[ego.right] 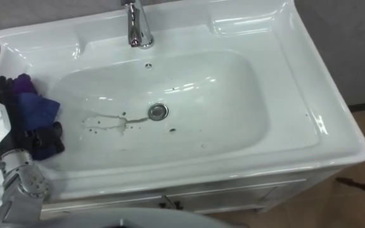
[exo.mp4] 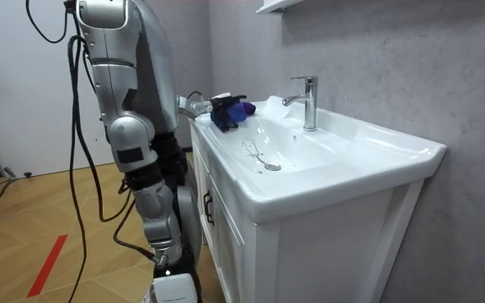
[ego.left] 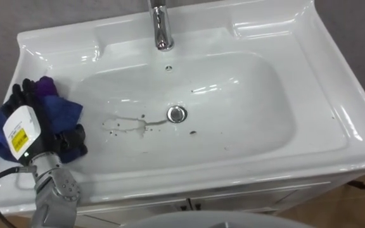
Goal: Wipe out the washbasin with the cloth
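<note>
Basin lies dirty, grime streaked just beside the drain; blue cloth lies under the open left hand on the left rim. It should be pressed flat and swept through that streak.

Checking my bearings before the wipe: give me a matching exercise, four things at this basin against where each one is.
Things:
1. cloth
2. faucet
3. drain
4. brown streak

Places:
a. centre of the bowl
b. under the open left hand, on the basin rim's left end
c. bowl floor, left of the drain
d. back rim, middle

Pairs: 1-b, 2-d, 3-a, 4-c
</note>
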